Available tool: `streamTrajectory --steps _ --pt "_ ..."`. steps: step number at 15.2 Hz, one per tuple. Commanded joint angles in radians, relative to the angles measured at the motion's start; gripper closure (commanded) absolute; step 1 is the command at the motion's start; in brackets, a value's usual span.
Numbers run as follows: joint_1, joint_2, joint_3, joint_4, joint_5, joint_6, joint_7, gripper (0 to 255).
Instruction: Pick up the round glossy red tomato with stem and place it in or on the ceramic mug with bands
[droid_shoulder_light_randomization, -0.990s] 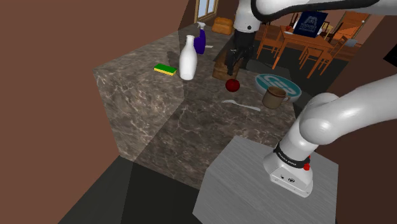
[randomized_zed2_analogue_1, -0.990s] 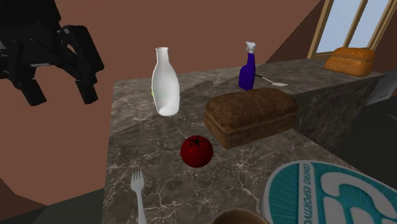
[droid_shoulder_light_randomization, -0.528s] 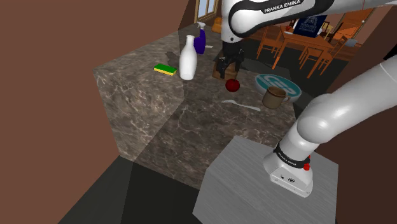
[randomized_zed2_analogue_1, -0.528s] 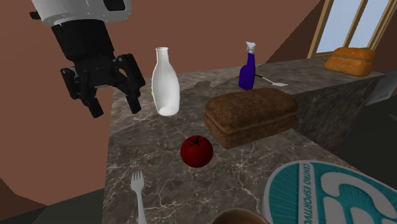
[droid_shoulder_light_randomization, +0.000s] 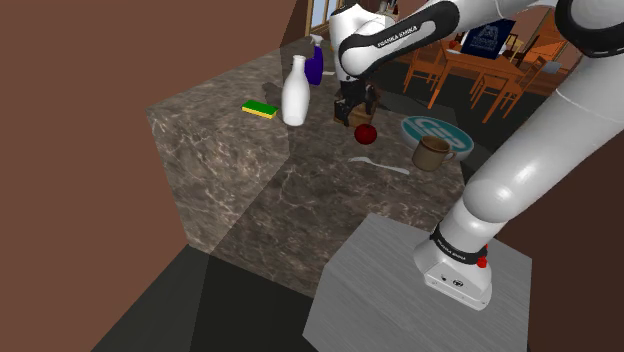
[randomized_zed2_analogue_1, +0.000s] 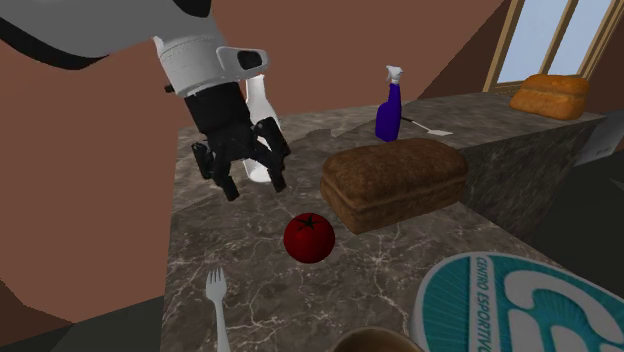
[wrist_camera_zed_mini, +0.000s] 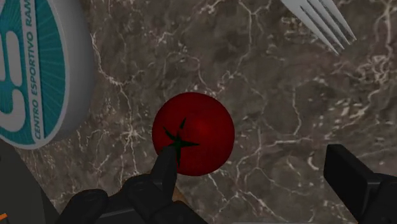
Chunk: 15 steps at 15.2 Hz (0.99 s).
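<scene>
1. Overhead, the arm (droid_shoulder_light_randomization: 520, 170) rises from its stand (droid_shoulder_light_randomization: 400, 290) at the shoulder view's 5 o'clock corner. It arcs over the counter (droid_shoulder_light_randomization: 220, 170) and bends down near 12 o'clock.
2. The gripper (randomized_zed2_analogue_1: 254, 186) hangs above the marble, pointing down. Its fingers (wrist_camera_zed_mini: 167, 168) are spread wide and clasp nothing.
3. One tomato (randomized_zed2_analogue_1: 309, 238) sits stem-up on the counter, at 4 o'clock from the gripper in the second exterior view and apart from it. In the wrist view one fingertip overlaps its edge; the other stands well off.
4. Left to right in the shoulder view there are:
   - one sponge (droid_shoulder_light_randomization: 259, 108)
   - one white bottle (droid_shoulder_light_randomization: 294, 92)
   - one spray bottle (droid_shoulder_light_randomization: 315, 62)
   - one fork (droid_shoulder_light_randomization: 385, 164)
   - one plate (droid_shoulder_light_randomization: 430, 128)
   - one mug (droid_shoulder_light_randomization: 432, 153)
5. There are two loaves: a dark loaf (randomized_zed2_analogue_1: 395, 182) and a tan loaf (randomized_zed2_analogue_1: 548, 95).
6. The mug stands at 4 o'clock from the tomato in the shoulder view, just beside the plate. The dark loaf lies near the tomato at 2 o'clock in the second exterior view. There the wrist covers part of the white bottle.
</scene>
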Motion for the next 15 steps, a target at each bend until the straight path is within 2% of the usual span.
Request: streamTrajectory --steps 1,5,6,13,15 --pt "-0.016 0.072 -0.008 0.046 -0.049 0.002 0.039 0" --pt "-0.041 0.205 -0.035 0.139 -0.136 -0.004 0.106 0" --pt "-0.041 0.209 -0.037 0.142 -0.139 -0.004 0.108 0" --pt "-0.062 0.237 -0.058 0.081 -0.170 0.090 0.124 0" --pt "-0.062 0.236 -0.058 0.081 -0.170 0.090 0.124 0"
